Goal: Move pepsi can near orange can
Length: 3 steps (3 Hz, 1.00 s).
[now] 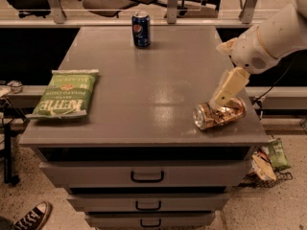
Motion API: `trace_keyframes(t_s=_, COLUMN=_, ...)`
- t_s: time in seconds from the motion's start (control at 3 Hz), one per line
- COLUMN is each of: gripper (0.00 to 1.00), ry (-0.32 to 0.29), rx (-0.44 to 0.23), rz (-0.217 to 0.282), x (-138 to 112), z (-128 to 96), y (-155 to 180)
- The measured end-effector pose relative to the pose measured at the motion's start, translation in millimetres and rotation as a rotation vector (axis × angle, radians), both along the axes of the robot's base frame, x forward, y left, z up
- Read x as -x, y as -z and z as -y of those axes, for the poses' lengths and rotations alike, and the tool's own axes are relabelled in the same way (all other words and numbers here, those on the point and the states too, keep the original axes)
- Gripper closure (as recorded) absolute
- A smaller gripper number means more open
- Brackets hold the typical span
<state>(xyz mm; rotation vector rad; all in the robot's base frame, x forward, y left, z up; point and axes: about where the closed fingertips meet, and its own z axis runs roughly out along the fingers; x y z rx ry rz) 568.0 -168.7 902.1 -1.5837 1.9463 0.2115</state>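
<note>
Seeing hand point(229, 87) over tipped orange can point(219, 115), open; reaching across surface point(158, 80) for upright pepsi can point(141, 29), grabbing mid-body.

The flat green chip bag point(64, 94) at the left of the frame carries the brand "KETTLE" in large pale letters; its smaller print cannot be read. The small dark blue pepsi can point(141, 29) at upper centre shows a round red-white-blue logo. The cream gripper point(224, 92) sits at the right, above the orange-gold can point(220, 115), whose markings are illegible.
</note>
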Motion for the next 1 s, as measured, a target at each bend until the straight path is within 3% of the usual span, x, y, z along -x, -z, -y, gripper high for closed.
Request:
trace_keyframes(t_s=0.33, gripper=0.00, ry=0.003, rx=-0.122, rz=0.103, x=-61, z=-20, y=-1)
trace_keyframes(t_s=0.67, gripper=0.00, ry=0.002, rx=-0.124, rz=0.103, x=-62, z=-21, y=-1)
trace_keyframes(t_s=1.0, gripper=0.00, ry=0.025, rx=-0.184, rz=0.126, x=-83, z=-45, y=4)
